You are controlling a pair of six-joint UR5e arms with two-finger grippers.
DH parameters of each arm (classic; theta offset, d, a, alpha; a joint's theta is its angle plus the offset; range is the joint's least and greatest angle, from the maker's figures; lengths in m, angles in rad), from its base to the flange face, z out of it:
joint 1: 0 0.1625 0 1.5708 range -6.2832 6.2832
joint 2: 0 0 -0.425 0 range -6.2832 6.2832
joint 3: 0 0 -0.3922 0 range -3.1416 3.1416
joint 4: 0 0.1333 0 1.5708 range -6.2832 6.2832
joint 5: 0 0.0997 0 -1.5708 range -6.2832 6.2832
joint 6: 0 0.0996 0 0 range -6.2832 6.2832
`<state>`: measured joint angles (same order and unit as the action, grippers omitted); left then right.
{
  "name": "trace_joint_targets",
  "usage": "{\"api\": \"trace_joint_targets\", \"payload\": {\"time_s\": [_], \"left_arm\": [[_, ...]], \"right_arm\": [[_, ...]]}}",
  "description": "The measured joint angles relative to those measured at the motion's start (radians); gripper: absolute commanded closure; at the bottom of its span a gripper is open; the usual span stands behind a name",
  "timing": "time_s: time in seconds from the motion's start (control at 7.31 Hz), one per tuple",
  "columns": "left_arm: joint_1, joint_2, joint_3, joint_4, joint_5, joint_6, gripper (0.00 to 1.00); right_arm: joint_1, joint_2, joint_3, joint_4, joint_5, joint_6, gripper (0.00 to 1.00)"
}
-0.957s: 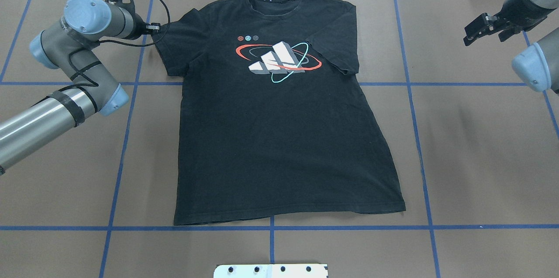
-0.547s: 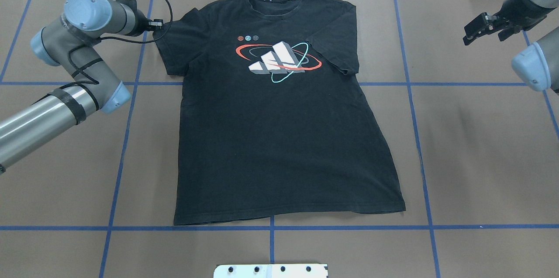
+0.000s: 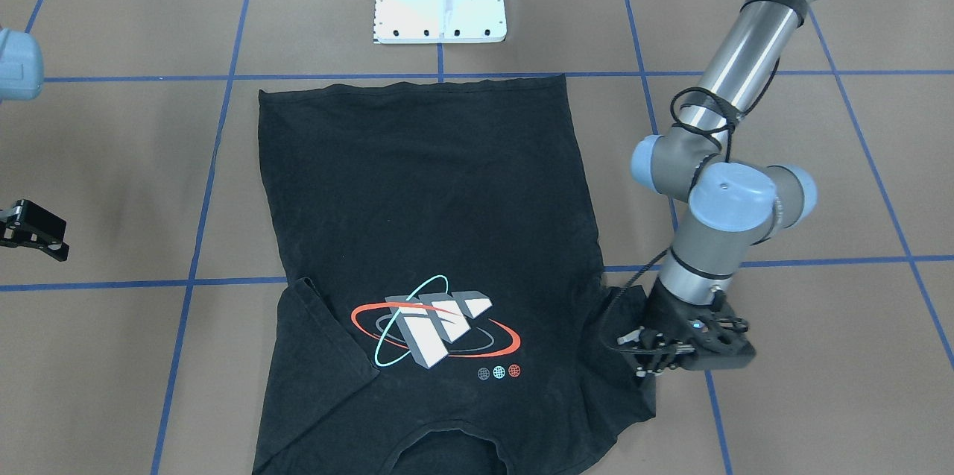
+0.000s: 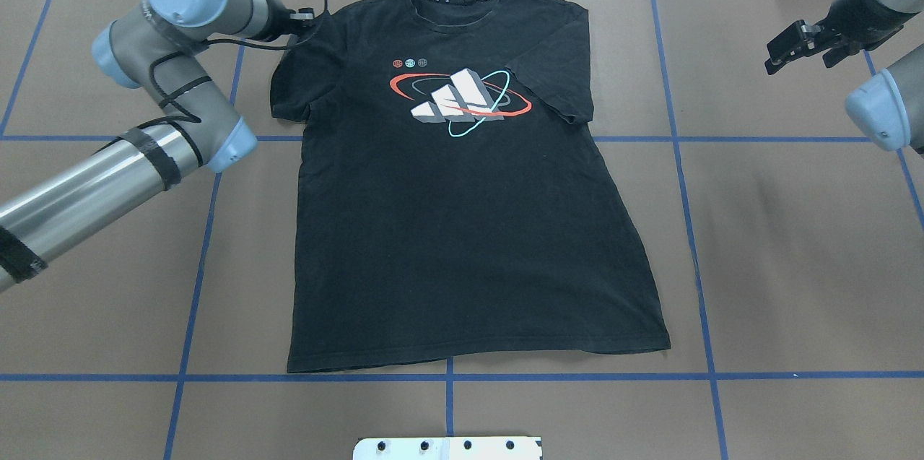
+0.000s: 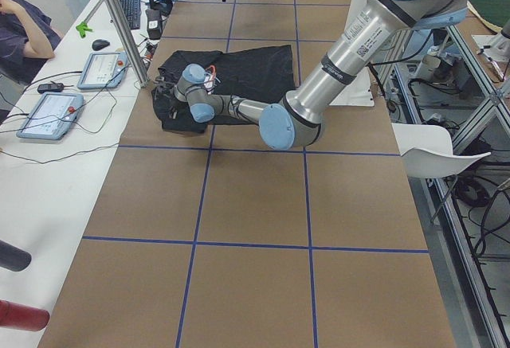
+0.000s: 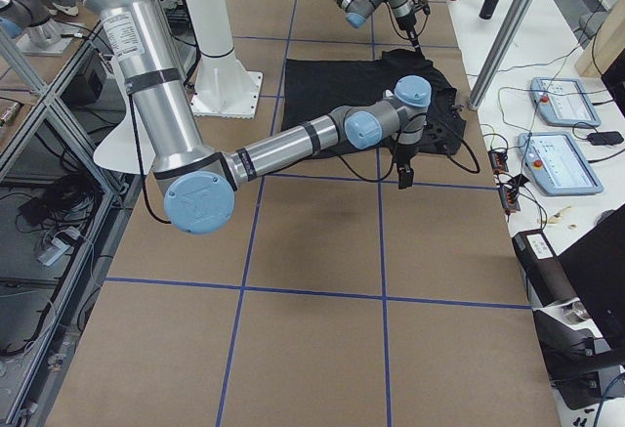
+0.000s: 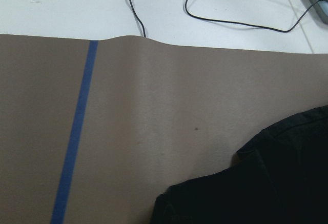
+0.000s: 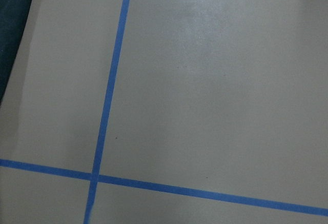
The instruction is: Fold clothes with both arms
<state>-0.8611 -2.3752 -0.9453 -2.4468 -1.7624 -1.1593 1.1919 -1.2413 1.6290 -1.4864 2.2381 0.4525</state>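
the black t-shirt [image 4: 462, 229] lies flat and logo-up in the middle of the brown table [image 4: 794, 229], collar away from the robot, hem along a blue tape line [image 4: 577, 376]; the left gripper [image 3: 639, 356] sits low at the shirt's right sleeve [image 4: 296, 77], fingers pinched on its bunched edge; the right gripper [image 4: 778, 59] hangs well off to the other side over bare table, fingers apart, holding nothing
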Motion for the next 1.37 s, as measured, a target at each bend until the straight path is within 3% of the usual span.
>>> {"api": "trace_joint_targets", "payload": {"time_s": [0.55, 1.37], "left_arm": [[0.1, -0.105, 0.01, 0.045, 0.003, -0.213, 1.0], [0.113, -0.198, 0.103, 0.042, 0.035, -0.397, 1.0]], "right_arm": [[0.0, -0.002, 0.0, 0.0, 0.0, 0.0, 0.0], [0.0, -0.003, 0.001, 0.0, 0.001, 0.001, 0.0]]}}
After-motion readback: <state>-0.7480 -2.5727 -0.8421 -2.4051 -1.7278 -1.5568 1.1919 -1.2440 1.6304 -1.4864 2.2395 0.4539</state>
